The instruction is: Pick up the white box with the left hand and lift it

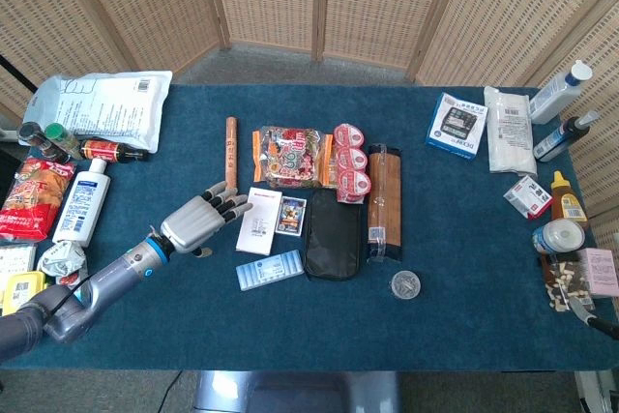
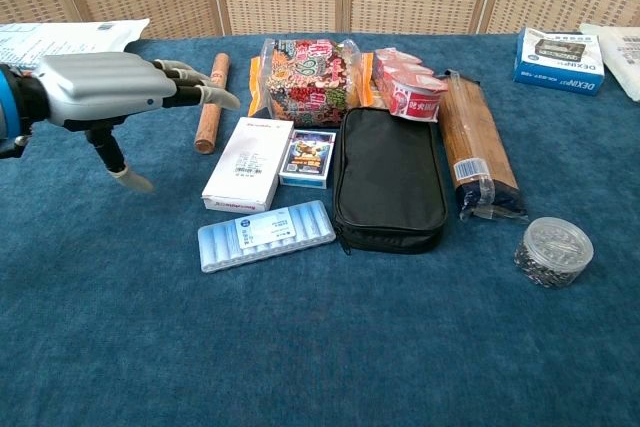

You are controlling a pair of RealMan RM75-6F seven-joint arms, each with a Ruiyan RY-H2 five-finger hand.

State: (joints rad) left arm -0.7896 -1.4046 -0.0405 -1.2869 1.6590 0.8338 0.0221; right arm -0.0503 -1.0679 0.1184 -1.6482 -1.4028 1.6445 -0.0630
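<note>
The white box [image 1: 259,221] [image 2: 248,162] lies flat on the blue table, left of a card deck [image 1: 291,216] [image 2: 308,157]. My left hand [image 1: 203,221] [image 2: 115,87] hovers just left of the box, palm down, fingers spread and stretched toward it, thumb hanging below. It holds nothing and is apart from the box. My right hand barely shows at the head view's right edge.
A brown cylinder [image 1: 231,162] lies behind the hand. A pale blue strip pack [image 1: 270,270] sits in front of the box, a black pouch [image 1: 333,234] to the right. Snack bag [image 1: 292,156], cups and a long packet are further back. Bottles and packets crowd both table ends.
</note>
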